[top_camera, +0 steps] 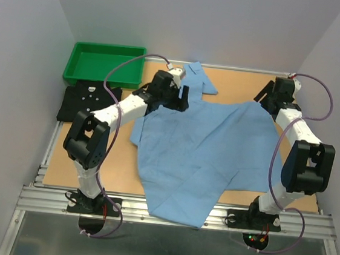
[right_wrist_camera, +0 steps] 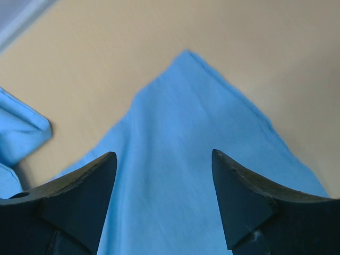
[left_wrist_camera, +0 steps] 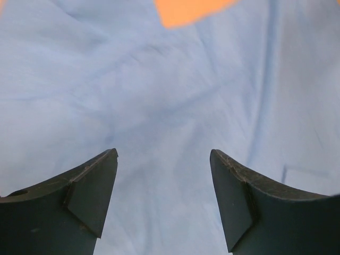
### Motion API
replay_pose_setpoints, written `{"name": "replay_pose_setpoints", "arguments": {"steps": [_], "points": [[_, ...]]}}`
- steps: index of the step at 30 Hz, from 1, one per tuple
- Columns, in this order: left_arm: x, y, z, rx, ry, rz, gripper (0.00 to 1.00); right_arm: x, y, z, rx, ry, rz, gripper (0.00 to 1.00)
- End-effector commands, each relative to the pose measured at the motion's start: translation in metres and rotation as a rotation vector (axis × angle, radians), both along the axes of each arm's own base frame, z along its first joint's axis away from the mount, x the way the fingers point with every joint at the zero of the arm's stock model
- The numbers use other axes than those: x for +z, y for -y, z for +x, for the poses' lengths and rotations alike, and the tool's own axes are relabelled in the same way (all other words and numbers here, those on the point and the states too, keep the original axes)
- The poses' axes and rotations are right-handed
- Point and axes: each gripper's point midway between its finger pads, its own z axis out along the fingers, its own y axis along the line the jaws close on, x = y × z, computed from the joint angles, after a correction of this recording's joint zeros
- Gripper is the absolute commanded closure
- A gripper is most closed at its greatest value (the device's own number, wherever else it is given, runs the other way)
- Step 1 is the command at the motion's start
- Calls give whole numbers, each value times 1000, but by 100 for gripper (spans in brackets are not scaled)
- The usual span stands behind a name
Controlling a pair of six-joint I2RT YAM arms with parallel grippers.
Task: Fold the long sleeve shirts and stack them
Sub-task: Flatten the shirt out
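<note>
Light blue shirt (top_camera: 207, 150) lies spread and rumpled across the bench (top_camera: 122, 177), near end draped over the front rail. Left gripper (left_wrist_camera: 163, 154) is over its far-left part, jaws apart. Right gripper (right_wrist_camera: 163, 154) is above the far-right corner, also apart.

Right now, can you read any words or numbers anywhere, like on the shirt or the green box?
None can be read.
The light blue shirt is plain cloth with no label showing.
The green tray carries no print.
The black plate beside the tray has a few small pale marks, too small to tell whether they are letters.
Neither wrist view shows any writing.
</note>
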Motion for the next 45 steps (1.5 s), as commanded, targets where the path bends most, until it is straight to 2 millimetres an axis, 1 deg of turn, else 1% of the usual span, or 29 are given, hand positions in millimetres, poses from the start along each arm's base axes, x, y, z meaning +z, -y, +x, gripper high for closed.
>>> {"name": "replay_pose_setpoints", "arguments": {"steps": [1,2,4,5,7,8,9,11,13,14,16,17,20,23,27,29,31,32,34,36,37,38,39,40,41,42,43,44,45], "points": [[-5,-26,41,152,-33,-7,19,-39,-28,-38,37,-83,150,23],[-12,-30,53,172,-43,-4,20,-49,-31,-53,32,-103,174,23],[-19,-33,65,187,-52,-1,22,-58,-36,-66,39,-123,200,23],[-25,-36,77,207,-54,4,23,-68,-38,-79,30,-146,212,23],[-30,-36,88,220,-58,2,24,-77,-38,-90,16,-168,222,23],[-35,-33,95,220,-70,-9,25,-81,-39,-94,9,-173,231,23],[-38,-33,98,224,-76,-15,25,-90,-40,-102,5,-198,238,23],[-49,-29,105,225,-89,-22,26,-96,-40,-107,-8,-212,246,23],[-58,-28,109,236,-105,-23,27,-105,-37,-113,-23,-236,247,23],[-69,-28,110,240,-124,-20,27,-110,-35,-115,-36,-248,246,23],[-78,-29,112,262,-152,-29,28,-120,-27,-121,-66,-275,240,23],[-89,-31,111,272,-172,-25,28,-123,-24,-123,-81,-281,237,23],[-103,-39,112,310,-199,-21,28,-136,-2,-137,-156,-313,237,23],[-112,-47,112,342,-216,-11,28,-146,15,-151,-225,-336,246,23],[-116,-58,114,386,-229,-7,28,-150,31,-167,-324,-339,230,23],[-117,-64,114,406,-229,3,28,-150,38,-173,-365,-342,238,23],[-116,-67,115,409,-228,4,28,-145,45,-170,-377,-330,232,23],[-111,-67,117,407,-218,-1,28,-142,44,-169,-367,-332,231,23],[-103,-64,119,393,-205,-11,28,-128,43,-157,-339,-291,237,22],[-85,-57,121,362,-181,-45,26,-116,41,-148,-299,-258,240,22],[-75,-53,121,347,-166,-58,25,-101,41,-140,-281,-221,235,22],[-57,-48,121,323,-144,-85,24,-95,38,-136,-243,-209,236,22],[-45,-45,120,309,-127,-97,22,-90,35,-132,-218,-197,237,22],[-33,-41,116,288,-111,-109,21,-80,28,-127,-173,-174,251,22],[-10,-40,111,277,-80,-129,19,-72,25,-122,-142,-165,243,22],[1,-39,106,270,-67,-136,19,-66,17,-119,-107,-157,241,22],[16,-40,93,259,-55,-137,18,-60,9,-118,-72,-151,243,22],[27,-46,81,266,-42,-134,18,-53,5,-118,-59,-135,249,22],[28,-47,71,269,-48,-125,18,-54,4,-121,-59,-139,254,22]]}}
